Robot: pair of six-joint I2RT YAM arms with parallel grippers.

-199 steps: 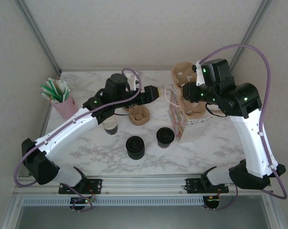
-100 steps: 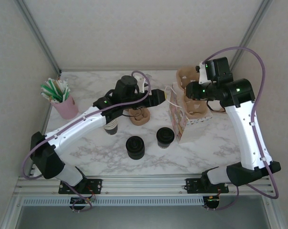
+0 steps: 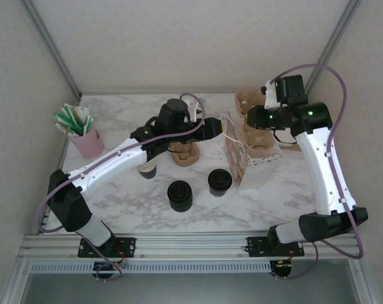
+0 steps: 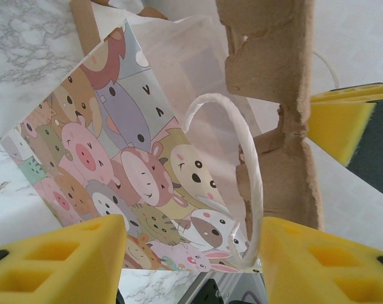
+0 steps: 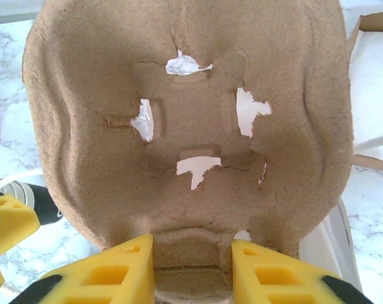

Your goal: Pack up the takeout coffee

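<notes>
Left gripper (image 4: 191,253) open, jaws astride the white handle (image 4: 255,190); right gripper (image 5: 191,266) clamps pulp carrier (image 5: 191,126), which I see standing in the mouth of the bag (image 4: 115,158).

No legible text anywhere.
Bag (image 4: 115,164) print is cartoon animal faces only, with no letters, numbers or brand marks to read.

The takeout coffee (image 3: 220,182) is a small cup with a round black lid and a dark body. It stands upright and free on the marble surface (image 3: 274,196), lid on, toward the front middle, just left of the cartoon-printed paper bag (image 3: 236,158).
</notes>
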